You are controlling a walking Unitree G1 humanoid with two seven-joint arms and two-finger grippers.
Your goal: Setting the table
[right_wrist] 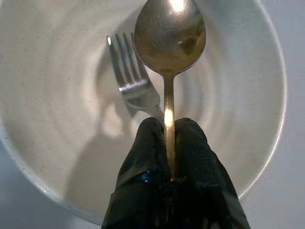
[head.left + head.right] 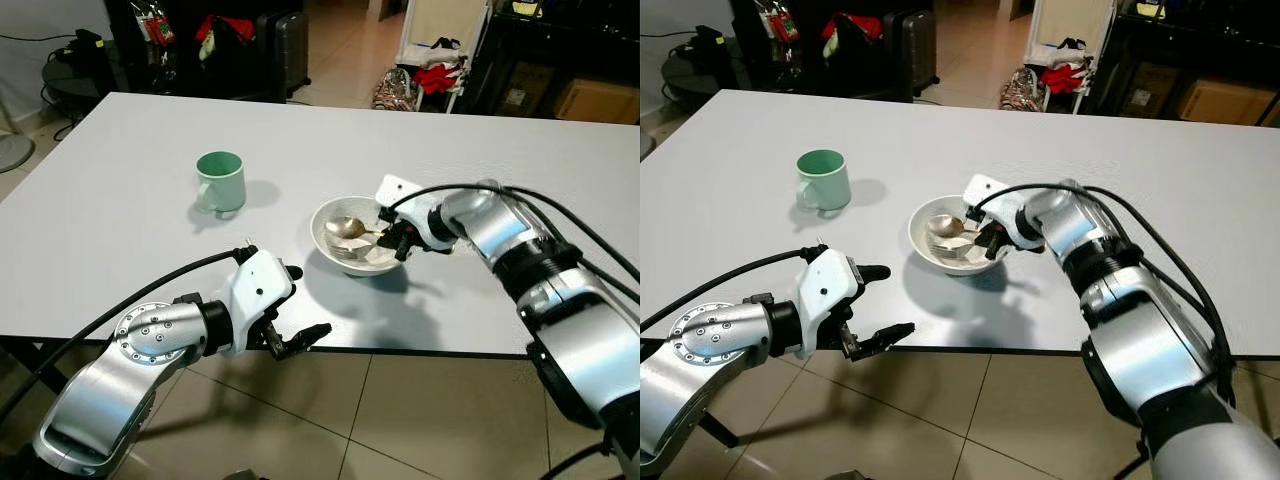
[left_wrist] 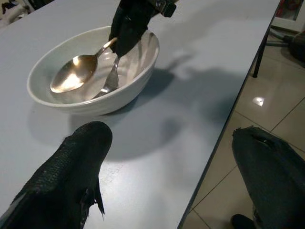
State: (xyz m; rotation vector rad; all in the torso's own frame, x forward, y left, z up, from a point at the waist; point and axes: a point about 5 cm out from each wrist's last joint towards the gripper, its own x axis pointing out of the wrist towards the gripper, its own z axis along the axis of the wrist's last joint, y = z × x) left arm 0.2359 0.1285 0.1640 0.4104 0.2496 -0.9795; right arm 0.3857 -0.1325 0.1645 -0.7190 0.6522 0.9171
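Your right gripper [image 1: 170,143] is in the white bowl [image 2: 325,238], which sits on the white table [image 2: 130,180] near its front edge. Its two black fingers [image 1: 143,152] are pressed together on the handle of a gold-toned spoon [image 1: 169,36]. You see the handle running up between the fingertips in the right wrist view, with the spoon's bowl held out over the inside of the dish. A silver fork [image 1: 131,78] lies in the bowl beside the spoon, its tines pointing away from the gripper and its handle passing under the fingers. From these views you cannot tell whether the spoon's tip touches the bowl or is lifted clear of it.

Your left gripper [image 2: 292,318] hangs at the table's front edge, just beside the bowl on your left. Its fingers are spread apart with nothing between them. In the left wrist view, one finger [image 3: 71,171] is over the tabletop and the other is past the edge, over the tiled floor [image 3: 276,114].

A pale green mug [image 2: 220,182] stands upright on the table, further back and to the left of the bowl, well apart from both grippers. Beyond the far side of the table you see dark furniture, bags and some red cloth [image 2: 437,75] on the floor.
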